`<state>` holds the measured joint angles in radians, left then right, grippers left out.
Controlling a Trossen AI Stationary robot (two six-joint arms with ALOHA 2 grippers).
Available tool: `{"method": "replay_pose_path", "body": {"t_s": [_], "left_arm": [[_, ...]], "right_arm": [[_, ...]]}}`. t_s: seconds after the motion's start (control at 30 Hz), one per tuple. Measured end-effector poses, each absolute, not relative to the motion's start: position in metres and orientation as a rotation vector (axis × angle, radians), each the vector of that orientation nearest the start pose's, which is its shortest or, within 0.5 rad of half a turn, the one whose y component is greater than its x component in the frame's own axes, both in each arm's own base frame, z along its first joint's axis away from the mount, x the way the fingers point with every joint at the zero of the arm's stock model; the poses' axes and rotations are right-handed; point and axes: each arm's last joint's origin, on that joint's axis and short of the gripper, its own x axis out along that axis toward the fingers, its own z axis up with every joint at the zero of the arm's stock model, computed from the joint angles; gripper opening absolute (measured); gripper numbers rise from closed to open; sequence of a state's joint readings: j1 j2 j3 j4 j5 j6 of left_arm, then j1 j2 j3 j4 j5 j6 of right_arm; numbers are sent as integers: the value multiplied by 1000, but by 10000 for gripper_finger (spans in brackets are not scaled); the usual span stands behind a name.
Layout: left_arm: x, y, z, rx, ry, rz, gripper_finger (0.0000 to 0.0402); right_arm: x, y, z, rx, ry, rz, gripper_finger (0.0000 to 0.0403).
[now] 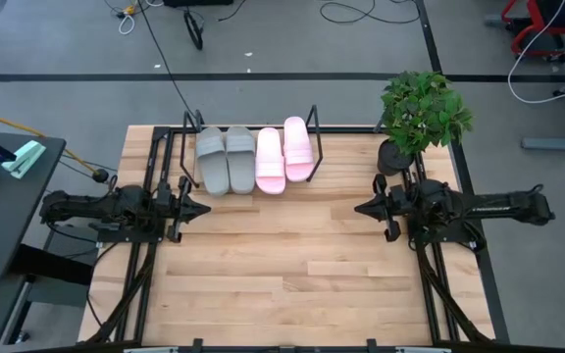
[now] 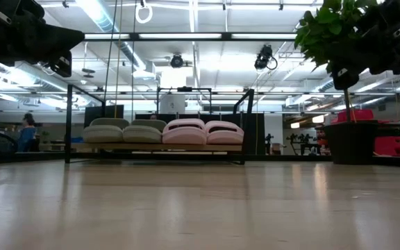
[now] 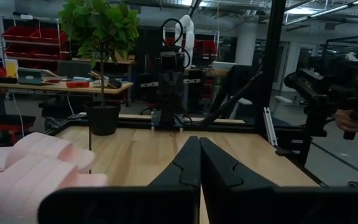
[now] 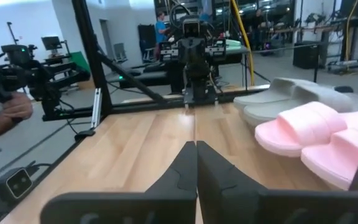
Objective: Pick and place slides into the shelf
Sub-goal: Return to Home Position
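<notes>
Two grey slides and two pale pink slides lie side by side on the black wire shelf at the table's far edge; the low view shows them in a row on the shelf. My left gripper hovers at the table's left, shut and empty, its fingers pressed together. My right gripper hovers at the table's right, shut and empty. Both point toward the table's middle.
A potted plant in a dark pot stands at the far right corner, close behind my right arm. The wooden table stretches bare between the grippers and toward the near edge. A person's hand shows beyond the table.
</notes>
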<state>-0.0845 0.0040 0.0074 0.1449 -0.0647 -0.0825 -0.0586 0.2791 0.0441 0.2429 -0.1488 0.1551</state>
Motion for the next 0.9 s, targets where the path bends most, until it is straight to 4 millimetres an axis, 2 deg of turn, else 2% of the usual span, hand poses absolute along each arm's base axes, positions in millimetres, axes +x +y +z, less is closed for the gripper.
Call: {"method": "replay_pose_path", "body": {"t_s": [0.4, 0.63, 0.9], "left_arm": [[96, -6, 180, -87, -147, -4, 7], [96, -4, 180, -82, -148, 18, 4], [96, -3, 180, -73, -154, 26, 10]], "right_arm": [[94, -2, 183, 125, -66, 70, 0], [94, -2, 180, 114, -37, 49, 0], [95, -3, 183, 95, -99, 44, 0]]}}
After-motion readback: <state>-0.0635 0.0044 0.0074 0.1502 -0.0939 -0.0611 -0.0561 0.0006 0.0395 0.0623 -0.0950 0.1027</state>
